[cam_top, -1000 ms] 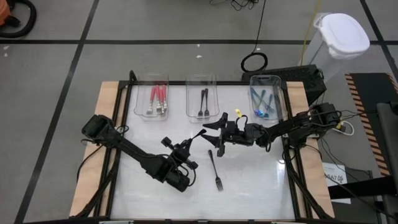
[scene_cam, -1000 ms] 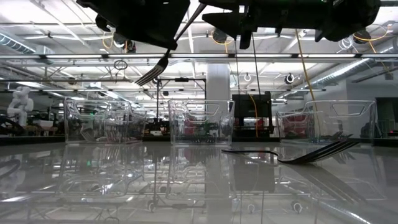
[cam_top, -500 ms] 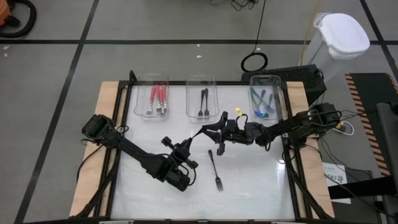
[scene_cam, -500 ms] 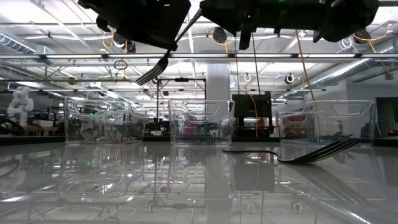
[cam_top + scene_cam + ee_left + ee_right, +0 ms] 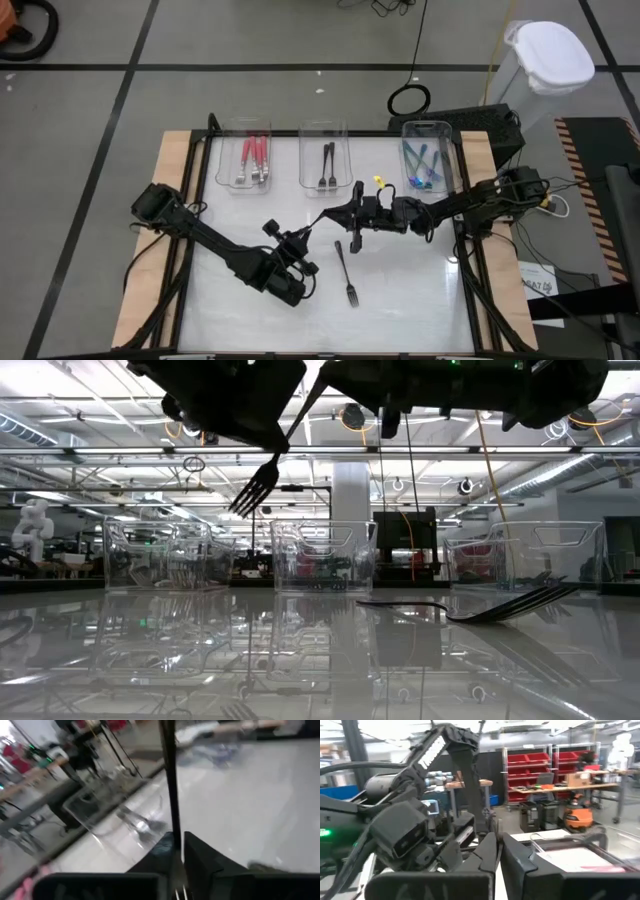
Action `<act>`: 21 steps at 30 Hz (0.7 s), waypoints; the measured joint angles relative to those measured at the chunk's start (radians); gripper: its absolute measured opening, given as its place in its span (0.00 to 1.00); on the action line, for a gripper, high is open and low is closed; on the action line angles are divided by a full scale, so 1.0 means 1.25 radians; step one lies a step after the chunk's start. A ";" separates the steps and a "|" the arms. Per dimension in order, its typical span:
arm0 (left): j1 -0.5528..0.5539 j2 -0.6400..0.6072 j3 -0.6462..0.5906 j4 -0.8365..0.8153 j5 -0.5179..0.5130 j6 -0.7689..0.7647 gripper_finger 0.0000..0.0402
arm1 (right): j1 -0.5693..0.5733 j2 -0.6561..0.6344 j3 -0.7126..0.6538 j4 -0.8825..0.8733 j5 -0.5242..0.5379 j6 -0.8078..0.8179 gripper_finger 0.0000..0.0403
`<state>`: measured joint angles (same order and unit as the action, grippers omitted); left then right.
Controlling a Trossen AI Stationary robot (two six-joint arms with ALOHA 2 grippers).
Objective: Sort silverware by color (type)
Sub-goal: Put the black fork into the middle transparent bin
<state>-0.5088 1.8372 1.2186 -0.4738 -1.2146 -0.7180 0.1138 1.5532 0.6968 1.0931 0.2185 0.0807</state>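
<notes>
- While a black-handled fork (image 5: 312, 222) hangs in the air between the two arms, the step in hand looks like a handover, staged just in front of the middle tray (image 5: 324, 166).
- The left pincer (image 5: 292, 250) has its fingers (image 5: 200, 862) nearly shut on the fork's neck in the left wrist view, tines toward that arm and the black handle running away from it.
- The right pincer (image 5: 340, 213) has its fingers (image 5: 487, 855) drawn together at the handle's far end; whether they truly pinch it I cannot tell for certain.
- A second black fork (image 5: 346, 272) lies flat on the tabletop (image 5: 420, 290), in front of the middle tray and nearer the right arm.
- The middle tray already holds black forks; the red tray (image 5: 248, 160) sits to its left, the blue tray (image 5: 428, 158) to its right.
- The next move, as I judge it, calls for the left pincer to let go cleanly so the right arm can carry the fork to the middle tray without the tines snagging.
</notes>
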 joint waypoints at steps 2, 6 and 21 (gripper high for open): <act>0.001 -0.001 0.000 -0.004 0.026 -0.005 0.16 | -0.016 0.000 0.000 0.000 -0.043 0.007 0.01; 0.010 -0.007 0.000 -0.008 0.073 -0.005 0.33 | -0.054 0.000 0.000 0.001 -0.106 0.025 0.01; 0.007 -0.118 -0.001 -0.067 0.135 0.194 0.57 | -0.218 -0.001 0.107 -0.146 -0.391 0.074 0.01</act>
<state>-0.5003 1.6898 1.2175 -0.5576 -1.0462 -0.4751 -0.1585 1.5524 0.8305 0.9107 -0.2704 0.1728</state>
